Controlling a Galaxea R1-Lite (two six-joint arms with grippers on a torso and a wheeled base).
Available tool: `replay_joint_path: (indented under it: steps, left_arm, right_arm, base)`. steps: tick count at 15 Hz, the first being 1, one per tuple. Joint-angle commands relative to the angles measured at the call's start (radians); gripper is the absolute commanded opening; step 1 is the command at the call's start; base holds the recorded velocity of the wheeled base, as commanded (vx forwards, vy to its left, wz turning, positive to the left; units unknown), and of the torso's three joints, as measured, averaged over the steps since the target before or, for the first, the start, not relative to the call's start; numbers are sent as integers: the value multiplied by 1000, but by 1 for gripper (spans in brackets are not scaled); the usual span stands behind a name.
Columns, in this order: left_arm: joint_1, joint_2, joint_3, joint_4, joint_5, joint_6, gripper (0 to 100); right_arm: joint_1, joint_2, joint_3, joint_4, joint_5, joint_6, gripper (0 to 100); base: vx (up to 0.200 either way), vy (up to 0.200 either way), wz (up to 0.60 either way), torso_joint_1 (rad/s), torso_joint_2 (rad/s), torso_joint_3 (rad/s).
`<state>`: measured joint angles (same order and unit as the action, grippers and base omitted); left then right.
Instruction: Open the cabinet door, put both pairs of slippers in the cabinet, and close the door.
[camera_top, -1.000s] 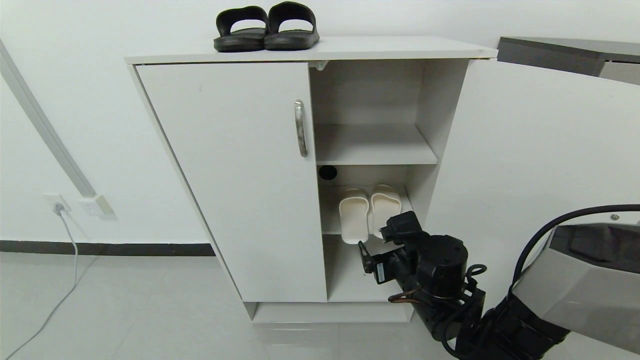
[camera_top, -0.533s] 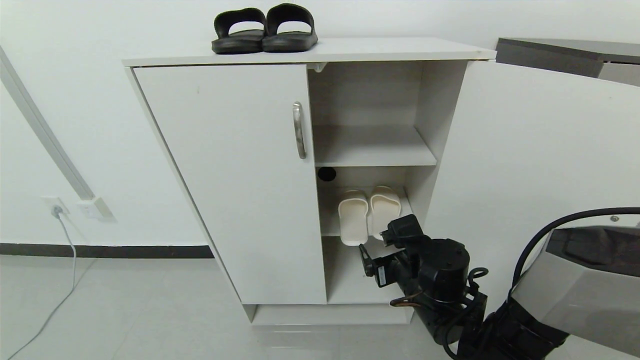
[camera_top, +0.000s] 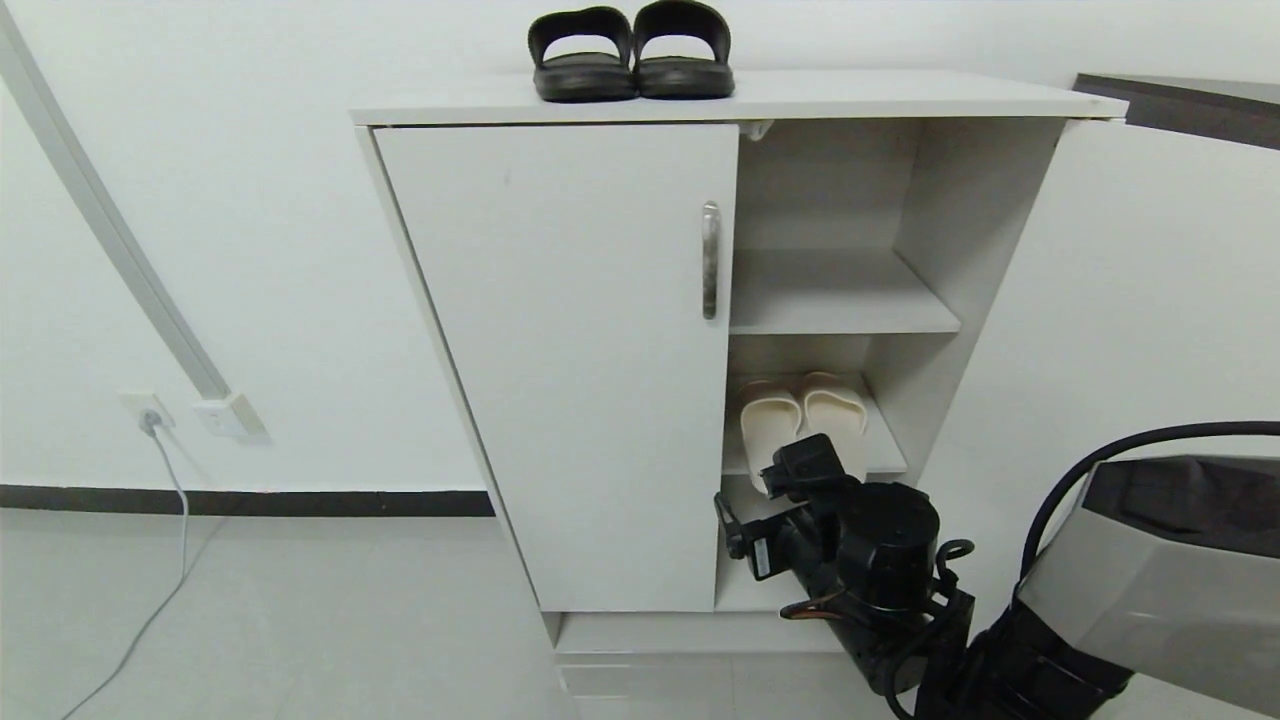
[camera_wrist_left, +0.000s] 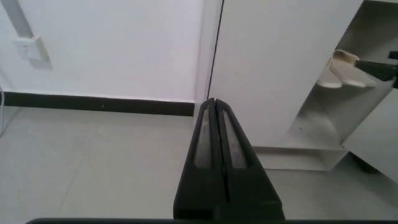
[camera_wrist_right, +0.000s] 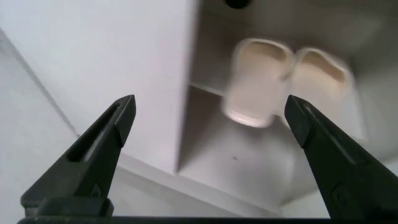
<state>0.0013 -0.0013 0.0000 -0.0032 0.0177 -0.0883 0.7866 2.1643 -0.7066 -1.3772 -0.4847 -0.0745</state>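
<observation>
A pair of black slippers stands on top of the white cabinet. The cabinet's left door is closed and its right door is swung wide open. A pair of white slippers lies side by side on the lower middle shelf. My right arm is low in front of the open compartment. Its gripper is open and holds nothing, a short way from the white slippers. My left gripper is shut and empty above the floor, to the left of the cabinet.
A metal handle runs down the closed door's edge. The upper shelf is bare. A wall outlet with a cable and a slanted conduit are on the left wall. Grey furniture stands behind the open door. Tiled floor spreads out on the left.
The whole head view has shifted, so the cabinet now sits farther right in the picture. Against the cabinet, my right arm now stands nearer the closed door's edge.
</observation>
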Motion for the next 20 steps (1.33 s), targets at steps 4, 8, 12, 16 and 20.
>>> replay_joint_path:
  steps: [4,8,12,16,20]
  left_arm:
    - [0,1,0,0,1,-1,0]
    - [0,1,0,0,2,-2,0]
    - [0,1,0,0,2,-2,0]
    - [0,1,0,0,2,-2,0]
    - [0,1,0,0,2,-2,0]
  right_arm:
    - [-4,2,1,-6,-2,-4,100]
    - [-20,12,7,-69,38,-8,100]
    - [-40,54,12,-163,71,-54,100]
    - [-41,55,27,-169,106,-54,100]
    - [-29,54,30,-194,138,-51,100]
  base:
    - [0,150,0,3,1,3]
    - [0,0,0,0,0,0]
    - [0,0,0,0,0,0]
    - [0,0,0,0,0,0]
    - [0,0,0,0,0,0]
